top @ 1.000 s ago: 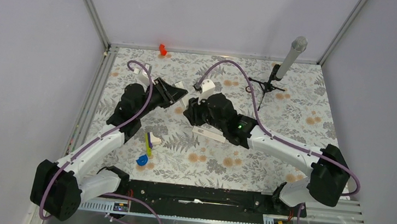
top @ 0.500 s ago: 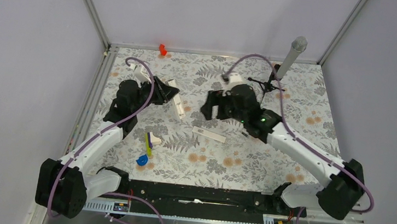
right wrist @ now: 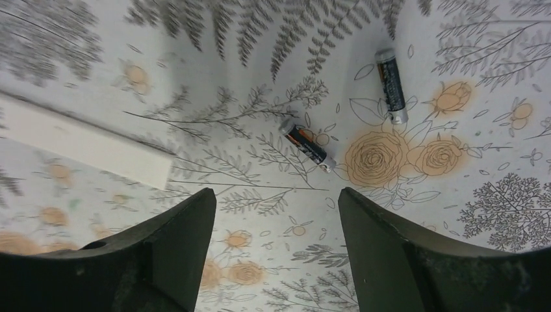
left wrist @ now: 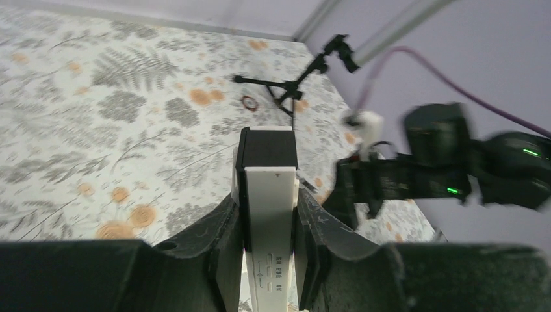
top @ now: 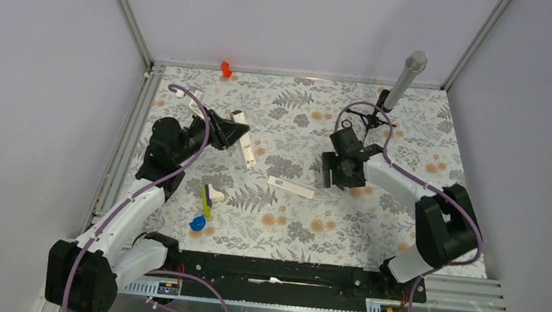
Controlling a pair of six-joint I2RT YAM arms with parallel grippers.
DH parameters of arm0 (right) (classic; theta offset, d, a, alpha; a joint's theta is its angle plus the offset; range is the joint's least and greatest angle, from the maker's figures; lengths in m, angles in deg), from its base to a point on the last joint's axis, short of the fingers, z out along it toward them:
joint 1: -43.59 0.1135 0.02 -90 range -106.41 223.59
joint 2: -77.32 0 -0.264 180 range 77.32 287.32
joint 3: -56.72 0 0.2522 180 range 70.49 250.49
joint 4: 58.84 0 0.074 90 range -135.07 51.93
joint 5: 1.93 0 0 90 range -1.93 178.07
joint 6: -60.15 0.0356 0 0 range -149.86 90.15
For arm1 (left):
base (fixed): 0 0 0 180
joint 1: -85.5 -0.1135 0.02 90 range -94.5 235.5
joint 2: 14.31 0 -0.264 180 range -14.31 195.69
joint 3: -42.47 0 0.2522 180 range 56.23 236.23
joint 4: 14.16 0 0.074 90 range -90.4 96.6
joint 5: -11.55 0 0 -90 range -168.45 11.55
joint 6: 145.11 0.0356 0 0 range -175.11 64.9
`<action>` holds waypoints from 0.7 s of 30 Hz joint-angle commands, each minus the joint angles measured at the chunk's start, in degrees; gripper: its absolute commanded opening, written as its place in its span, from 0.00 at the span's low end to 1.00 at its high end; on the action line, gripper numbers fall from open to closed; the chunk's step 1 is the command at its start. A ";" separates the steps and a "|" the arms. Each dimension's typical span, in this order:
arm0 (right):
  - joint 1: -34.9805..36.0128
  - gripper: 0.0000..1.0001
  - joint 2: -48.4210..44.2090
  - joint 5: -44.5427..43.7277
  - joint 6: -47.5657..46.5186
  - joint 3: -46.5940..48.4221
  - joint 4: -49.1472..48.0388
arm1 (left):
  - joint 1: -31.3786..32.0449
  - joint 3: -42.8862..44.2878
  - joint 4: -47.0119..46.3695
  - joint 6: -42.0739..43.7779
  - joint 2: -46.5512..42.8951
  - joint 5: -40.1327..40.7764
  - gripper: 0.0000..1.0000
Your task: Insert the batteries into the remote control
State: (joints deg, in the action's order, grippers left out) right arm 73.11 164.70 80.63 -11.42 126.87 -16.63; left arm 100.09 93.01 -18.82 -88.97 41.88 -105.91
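**Left gripper.** The left gripper (top: pixel 229 130) sits left of centre in the overhead view and is clamped on the remote control (top: pixel 245 147). In the left wrist view its two dark fingers (left wrist: pixel 224 227) press against the long sides of the white bar. The bar's dark section (left wrist: pixel 266 149) tilts up toward the camera, near the upper middle of the frame. Small grey marks lie on the white face near the bottom edge.

**Right gripper.** The right gripper (top: pixel 341 174) sits right of centre in the overhead view. Its jaws stand wide apart with nothing between them.

**Batteries.** In the right wrist view both batteries lie on the floral table (right wrist: pixel 455 39), above the fingertips and clear of them. One (right wrist: pixel 307 145) lies diagonally at frame centre. The other (right wrist: pixel 391 86) lies nearly vertical at upper right. The two do not touch.

**Other item.** A white strip (top: pixel 290 187) lies flat on the table near the centre of the overhead view, between the two grippers.
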 commanded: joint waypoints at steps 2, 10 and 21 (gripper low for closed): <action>-0.32 0.76 7.07 -1.31 -6.26 4.22 4.81 | 0.09 -0.26 -9.42 0.92 -1.18 -13.78 0.00; -0.53 0.65 10.87 -2.26 -10.19 5.58 4.07 | 0.09 0.45 -11.40 0.38 -1.14 -17.91 0.00; -3.45 0.67 13.22 3.91 -17.08 6.37 3.16 | 0.04 2.85 -12.37 0.14 -0.59 -28.85 0.00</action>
State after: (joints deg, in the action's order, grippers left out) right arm 71.87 177.48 81.35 -24.84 131.41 -13.72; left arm 100.16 92.79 -27.10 -89.61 41.35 -127.62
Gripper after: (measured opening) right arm 0.673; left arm 0.295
